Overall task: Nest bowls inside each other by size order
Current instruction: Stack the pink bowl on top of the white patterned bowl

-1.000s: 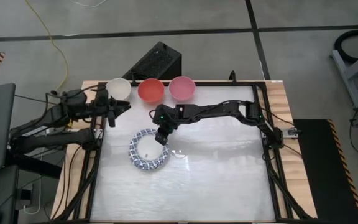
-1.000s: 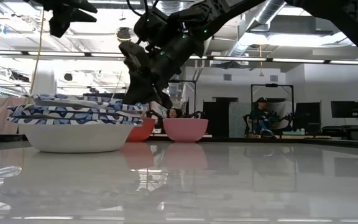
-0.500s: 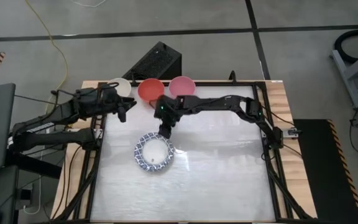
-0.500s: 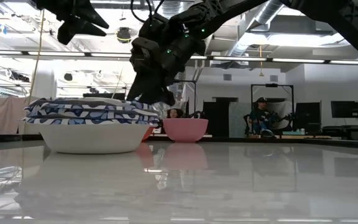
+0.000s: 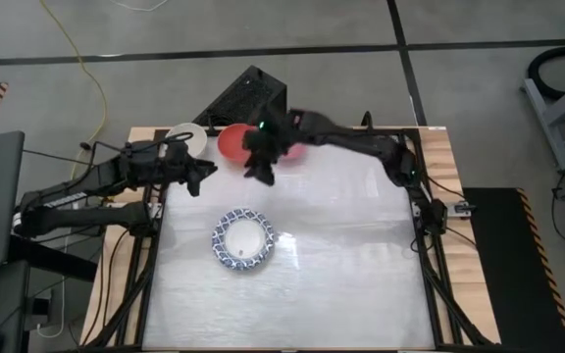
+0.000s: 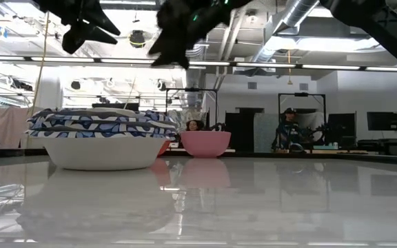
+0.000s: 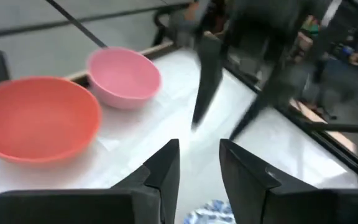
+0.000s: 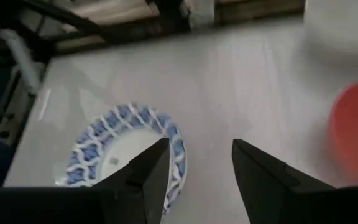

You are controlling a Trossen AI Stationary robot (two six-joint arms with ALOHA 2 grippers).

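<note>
**Inspector A:** Start at the left. What do you record for the left gripper (image 5: pixel 202 176)?

**Inspector B:** It is raised off the worktop (image 5: pixel 361 265), just beside the cream-white bowl (image 5: pixel 185 136) and up-left of the blue-and-white stack (image 5: pixel 243 239). In its own wrist view the two fingers (image 7: pixel 166 163) stand parted with a clear gap, and there is nothing between them.

**Inspector A:** And the stack itself?

**Inspector B:** The blue-and-white patterned bowls sit nested one in another, white centre showing from above. The low view shows patterned rims layered over a plain white bowl body (image 6: pixel 98 153). I cannot count the layers with certainty. The stack rests on the worktop, well apart from both grippers.

**Inspector A:** The smaller bowls?

**Inspector B:** All three lie in a row along the far edge, beyond the stack. The cream-white bowl is leftmost, the red bowl (image 5: pixel 231 142) is next to it, and the pink bowl (image 5: pixel 297 154) is last, mostly covered by the right arm from above. The low view shows the pink bowl (image 6: pixel 205 143) standing alone on the worktop to the right of the stack.

**Inspector A:** The right gripper?

**Inspector B:** The right gripper (image 5: pixel 260 169) is lifted above the worktop, beyond the stack, between the red and pink bowls. Its wrist view shows its fingers (image 8: pixel 151 171) spread apart and empty, the stack visible beyond them.
</note>
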